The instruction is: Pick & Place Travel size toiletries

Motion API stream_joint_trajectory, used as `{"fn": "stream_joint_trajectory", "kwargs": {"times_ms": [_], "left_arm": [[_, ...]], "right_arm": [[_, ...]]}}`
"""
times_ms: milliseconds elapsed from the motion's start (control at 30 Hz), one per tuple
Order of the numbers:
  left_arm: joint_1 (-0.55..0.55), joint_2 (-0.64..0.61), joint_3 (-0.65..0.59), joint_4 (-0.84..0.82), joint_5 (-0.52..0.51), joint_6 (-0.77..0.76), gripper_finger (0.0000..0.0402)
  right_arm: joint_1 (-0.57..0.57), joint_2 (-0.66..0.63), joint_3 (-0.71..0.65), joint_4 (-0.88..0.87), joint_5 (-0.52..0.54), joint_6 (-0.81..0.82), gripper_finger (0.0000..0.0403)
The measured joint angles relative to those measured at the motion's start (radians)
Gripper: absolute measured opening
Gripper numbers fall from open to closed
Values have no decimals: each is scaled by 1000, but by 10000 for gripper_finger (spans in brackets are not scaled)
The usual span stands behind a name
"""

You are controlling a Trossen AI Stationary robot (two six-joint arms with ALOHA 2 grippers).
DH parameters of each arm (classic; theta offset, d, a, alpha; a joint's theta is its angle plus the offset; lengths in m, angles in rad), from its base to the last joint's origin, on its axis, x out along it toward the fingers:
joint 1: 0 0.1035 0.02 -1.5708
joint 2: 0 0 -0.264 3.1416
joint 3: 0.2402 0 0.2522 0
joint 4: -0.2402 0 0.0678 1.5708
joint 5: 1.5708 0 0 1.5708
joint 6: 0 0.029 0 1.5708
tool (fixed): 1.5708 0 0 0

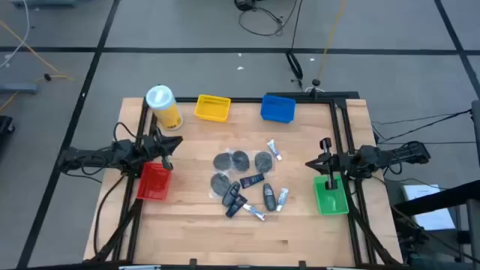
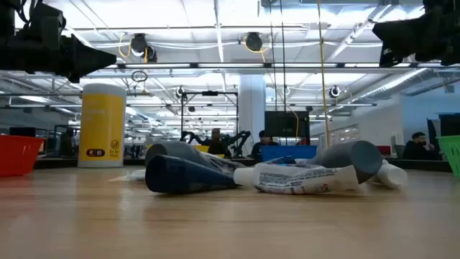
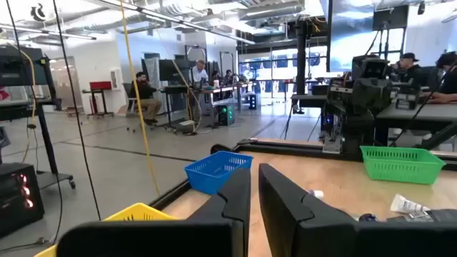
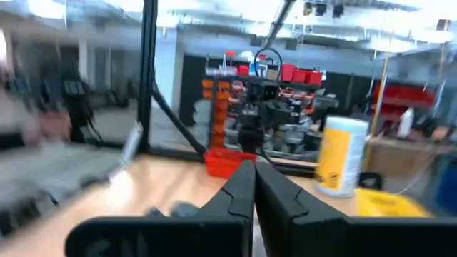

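The travel size toiletries lie in a loose cluster at the table's middle: round grey discs (image 1: 231,160), white-blue tubes (image 1: 274,150) and dark bottles (image 1: 251,181). In the low view a dark bottle (image 2: 190,175) and a tube (image 2: 302,178) lie on their sides, with a grey disc (image 2: 352,158) behind them. My left gripper (image 1: 178,142) (image 3: 251,175) hovers at the left edge above the red bin (image 1: 155,181), shut and empty. My right gripper (image 1: 309,162) (image 4: 254,171) hovers at the right edge by the green bin (image 1: 331,195), also shut and empty. Both point toward the cluster.
A yellow white-lidded canister (image 1: 163,106), a yellow bin (image 1: 212,108) and a blue bin (image 1: 278,108) stand along the far edge. A dark frame (image 1: 341,135) runs around the table. Bare wood lies between the cluster and the near edge. People sit at desks in the room beyond.
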Motion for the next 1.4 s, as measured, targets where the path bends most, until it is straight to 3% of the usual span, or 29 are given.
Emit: {"fn": "stream_joint_trajectory", "kwargs": {"times_ms": [133, 267, 700, 933, 1200, 1400], "left_arm": [[0, 0, 0, 1, -3, -15, 33], [5, 0, 0, 14, -25, -22, 33], [4, 0, 0, -28, -16, -162, 33], [4, 0, 0, -76, 108, -141, 7], [4, 0, -1, -107, 116, -153, 5], [4, 0, -1, -106, 113, -167, 13]], "right_arm": [[-1, 0, 0, 23, 16, 194, 2], [-1, 0, 0, 43, 98, 192, 2], [-1, 89, 0, -17, 149, 179, 2], [-1, 192, 0, -17, 212, 153, 6], [-1, 321, 9, 31, 272, 160, 100], [-12, 537, 66, 59, 372, 240, 182]]}}
